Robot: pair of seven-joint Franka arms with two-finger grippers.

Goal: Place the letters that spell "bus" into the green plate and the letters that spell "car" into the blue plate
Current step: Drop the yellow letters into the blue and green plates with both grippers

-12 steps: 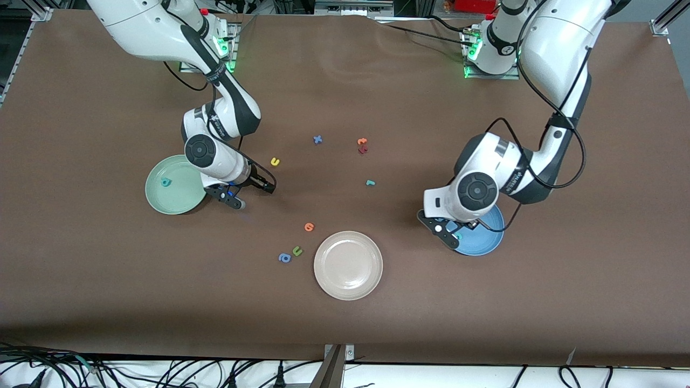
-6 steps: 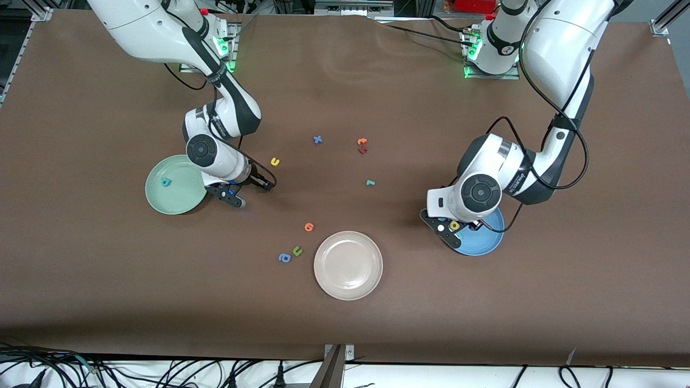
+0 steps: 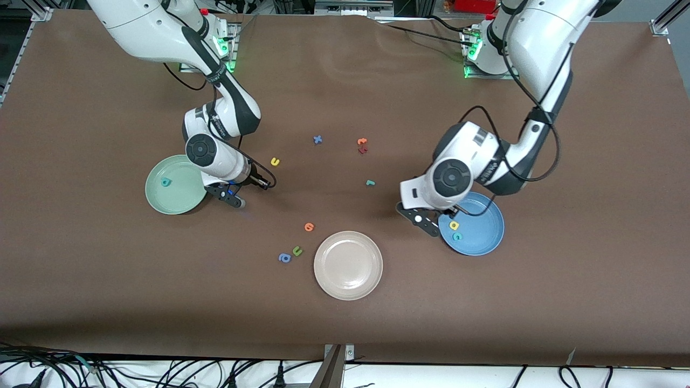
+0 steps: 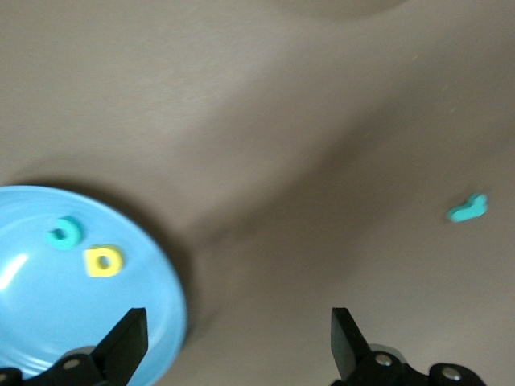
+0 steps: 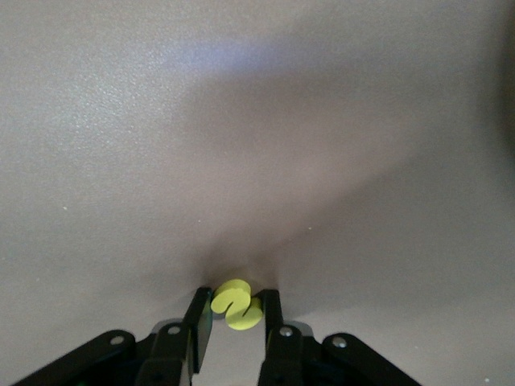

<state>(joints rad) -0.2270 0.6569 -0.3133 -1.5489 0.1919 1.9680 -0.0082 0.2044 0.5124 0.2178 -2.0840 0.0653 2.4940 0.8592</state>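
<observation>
My right gripper (image 5: 235,296) is down at the table, shut on the yellow "s" (image 5: 240,310). In the front view that gripper (image 3: 249,193) sits beside the green plate (image 3: 180,196), which holds the teal "b" (image 3: 166,182); the "s" is hidden there. The yellow "u" (image 3: 275,161) lies close by. My left gripper (image 3: 430,220) is open and empty over the table beside the blue plate (image 3: 482,237). That plate (image 4: 48,314) holds the yellow "a" (image 4: 102,261) and the teal "c" (image 4: 64,232). The teal "r" (image 3: 370,182) lies mid-table, also in the left wrist view (image 4: 467,209).
A beige-white plate (image 3: 348,280) stands nearest the front camera. Beside it lie an orange letter (image 3: 309,227), a green "u" (image 3: 297,250) and a blue "a" (image 3: 284,258). A blue "x" (image 3: 317,139) and orange and red letters (image 3: 362,145) lie nearer the bases.
My left gripper opened, left the yellow "a" in the blue plate and moved off the plate toward mid-table. My right gripper closed on the yellow "s".
</observation>
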